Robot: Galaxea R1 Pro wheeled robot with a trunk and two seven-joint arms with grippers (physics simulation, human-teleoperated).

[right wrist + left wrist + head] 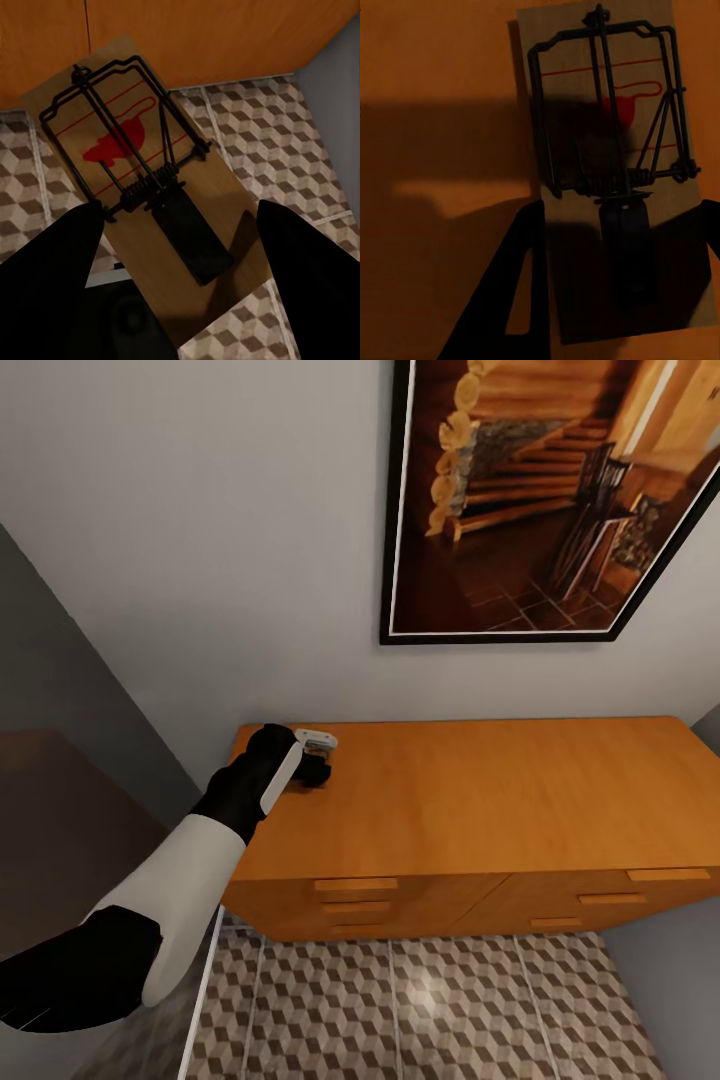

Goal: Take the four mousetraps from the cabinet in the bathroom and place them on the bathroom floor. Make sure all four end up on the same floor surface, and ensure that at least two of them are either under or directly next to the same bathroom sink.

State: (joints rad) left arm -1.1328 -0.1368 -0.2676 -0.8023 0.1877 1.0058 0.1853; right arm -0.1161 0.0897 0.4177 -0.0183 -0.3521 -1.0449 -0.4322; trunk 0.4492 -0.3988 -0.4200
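Picking mousetraps off the cabinet, one per arm

Head view: left gripper [312, 758] reaching onto the back-left corner of the cabinet [480, 800] top, under a framed picture [545, 500]; drawers closed along the front, contents hidden; bathroom floor [400, 1010] bare below. Left wrist view: a mousetrap [615, 172] lying flat on the orange wood, dark fingers [506, 292] spread either side of its near end, apparently not yet clamped. Likely next: close, then lift. Right wrist view: second mousetrap [142, 187] poised above the tiles near the cabinet front, right gripper [176, 281] fingers at both edges of the board, evidently holding it. Sink placement yet to do.
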